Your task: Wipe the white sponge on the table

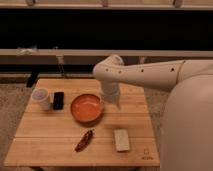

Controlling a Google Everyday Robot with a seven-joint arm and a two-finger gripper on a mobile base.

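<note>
On the table (pixel 45 135), a white cup (pixel 41 97) and a flat black object (pixel 58 100) sit near the left edge. An orange bowl (pixel 87 108) sits mid-table, with a red chili (pixel 84 140) toward the front edge. The gripper (pixel 116 101) hangs just right of the bowl, spread wide and empty. The white sponge (pixel 121 139) lies near the front right corner, apart from it.

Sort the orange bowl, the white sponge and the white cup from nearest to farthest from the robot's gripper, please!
The gripper hangs above the table, right of middle.
1. Orange bowl, just left of it.
2. White sponge, toward the front edge.
3. White cup, far left.
</note>
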